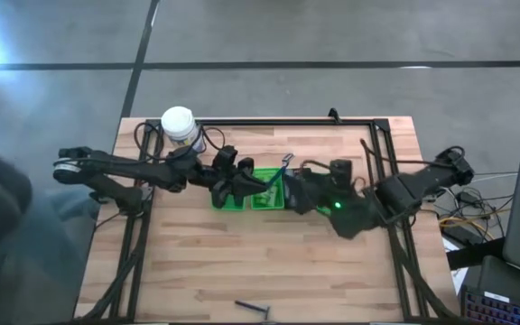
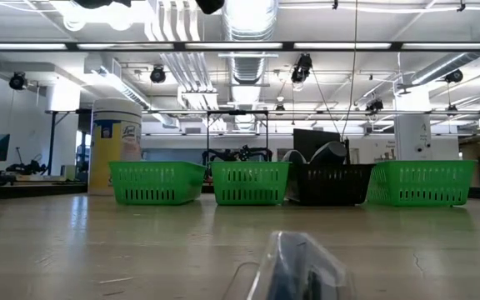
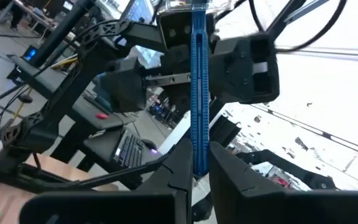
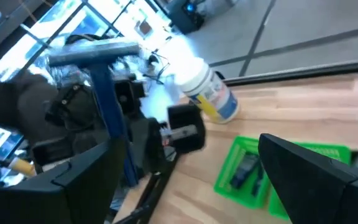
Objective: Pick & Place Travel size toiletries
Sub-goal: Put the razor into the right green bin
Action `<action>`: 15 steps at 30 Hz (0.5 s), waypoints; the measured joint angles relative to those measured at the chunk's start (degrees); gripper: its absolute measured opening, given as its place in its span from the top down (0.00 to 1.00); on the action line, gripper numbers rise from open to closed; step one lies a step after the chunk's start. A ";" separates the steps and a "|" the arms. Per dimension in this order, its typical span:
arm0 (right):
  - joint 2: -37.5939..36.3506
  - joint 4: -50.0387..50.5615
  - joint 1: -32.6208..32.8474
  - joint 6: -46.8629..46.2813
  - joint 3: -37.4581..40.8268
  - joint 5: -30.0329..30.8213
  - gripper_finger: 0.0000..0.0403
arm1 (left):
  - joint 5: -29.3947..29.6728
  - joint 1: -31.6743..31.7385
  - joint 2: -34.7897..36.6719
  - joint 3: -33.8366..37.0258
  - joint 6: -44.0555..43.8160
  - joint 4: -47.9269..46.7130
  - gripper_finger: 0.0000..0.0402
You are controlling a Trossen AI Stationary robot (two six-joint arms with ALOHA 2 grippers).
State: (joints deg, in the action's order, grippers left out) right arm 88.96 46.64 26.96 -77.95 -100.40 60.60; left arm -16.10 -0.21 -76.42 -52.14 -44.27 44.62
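A blue-handled razor (image 1: 283,168) with a grey head (image 4: 92,53) is lifted over the middle of the table, between both grippers. My left gripper (image 3: 194,186), reaching in from the table's left, is shut on it. My right gripper (image 4: 191,180) faces it from the right and is open wide. Its fingers stand on either side of the razor's handle (image 4: 114,124), which runs close beside one finger (image 4: 86,174); whether they touch, I cannot tell. A second packaged razor (image 1: 253,309) lies flat near the table's near edge, also seen close up in the low view (image 2: 298,267). Dark toiletries (image 4: 246,171) lie in a green bin. My left gripper pinches the razor's blue handle at its lower end (image 3: 195,163) between the two fingers. The handle runs straight out along the fingers, with the head at the far end by the right gripper. The razor is lifted clear of the table and bins.
Green bins (image 1: 246,194) sit at mid-table under both grippers; a row of green bins (image 2: 157,182) and one black bin (image 2: 332,185) shows in the low view. A white yellow-labelled canister (image 1: 179,125) stands far left. Bare wood (image 1: 197,271) lies toward the near edge.
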 joint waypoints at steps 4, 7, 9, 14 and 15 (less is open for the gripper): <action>0.03 -5.49 -2.32 5.74 0.00 -2.96 0.10 | -0.01 0.00 0.01 0.00 -0.41 1.22 0.92; -0.02 -6.32 -3.14 6.17 0.00 -3.76 0.12 | -0.09 0.00 0.02 0.00 -0.72 1.55 0.91; -0.02 -6.61 -3.51 6.42 0.00 -4.94 0.16 | -0.07 0.02 0.02 0.00 -0.81 1.51 0.91; 0.26 -6.13 -2.64 6.54 0.00 -5.55 0.25 | 0.27 0.31 0.02 0.00 -0.81 1.56 0.92; 0.31 -5.77 -2.21 6.48 0.00 -5.63 0.26 | 0.35 0.50 0.02 0.00 -0.81 1.62 0.92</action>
State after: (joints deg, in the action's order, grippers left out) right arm 89.28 40.87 24.75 -71.47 -100.40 54.97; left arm -15.75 0.29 -76.40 -52.14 -45.08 46.25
